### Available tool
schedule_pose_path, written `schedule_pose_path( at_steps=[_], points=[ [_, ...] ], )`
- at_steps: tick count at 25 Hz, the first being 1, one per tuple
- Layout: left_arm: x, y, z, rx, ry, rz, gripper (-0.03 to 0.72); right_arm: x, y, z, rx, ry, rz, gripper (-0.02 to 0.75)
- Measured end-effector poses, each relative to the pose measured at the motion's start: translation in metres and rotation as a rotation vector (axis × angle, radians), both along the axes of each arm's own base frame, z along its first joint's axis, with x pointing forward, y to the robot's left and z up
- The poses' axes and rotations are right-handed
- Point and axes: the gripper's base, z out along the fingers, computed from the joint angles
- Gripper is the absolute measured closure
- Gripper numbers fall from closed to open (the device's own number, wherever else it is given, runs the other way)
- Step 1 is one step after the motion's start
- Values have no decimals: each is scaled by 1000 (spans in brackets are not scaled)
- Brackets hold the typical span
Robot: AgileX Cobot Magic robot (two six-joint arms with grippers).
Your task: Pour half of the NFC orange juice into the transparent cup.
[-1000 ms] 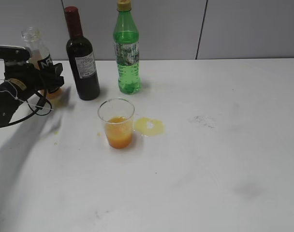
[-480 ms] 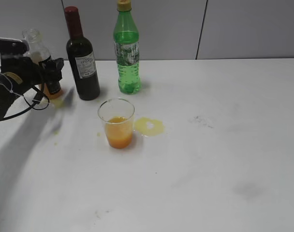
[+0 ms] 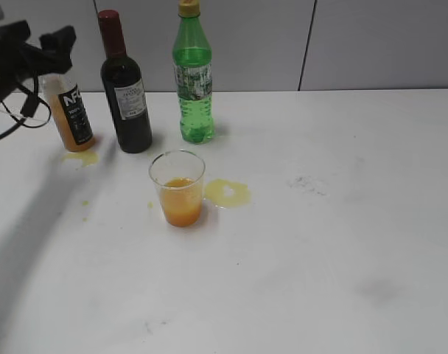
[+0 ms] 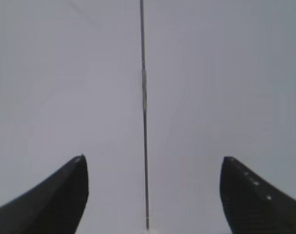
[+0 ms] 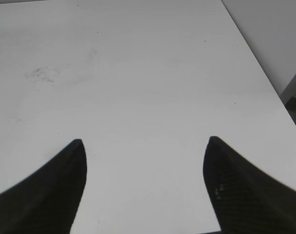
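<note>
Exterior: NFC orange juice (image 3: 71, 112) stands upright on the worktop (image 3: 320, 221) far left, beside the wine bottle (image 3: 124, 88); transparent cup (image 3: 178, 188) sits in front, part-filled. Left wrist: left tool (image 4: 153, 195) gapes wide, nothing in it. Right wrist: right tool (image 5: 144, 180) also spread, empty, over bare worktop.

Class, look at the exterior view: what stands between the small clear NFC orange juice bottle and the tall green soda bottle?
The dark wine bottle with a red cap stands between the NFC orange juice bottle and the green soda bottle.
</note>
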Motion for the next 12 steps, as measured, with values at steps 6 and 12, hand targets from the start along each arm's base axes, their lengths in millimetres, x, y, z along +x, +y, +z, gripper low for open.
schedule_pose_path(
  at_steps=[6, 12],
  points=[
    [-19, 5, 61, 46, 14, 11, 41, 0, 0, 0, 0, 0, 0, 167],
    [-74, 15, 139, 111, 106, 64, 59, 0, 0, 0, 0, 0, 0, 167]
  ],
)
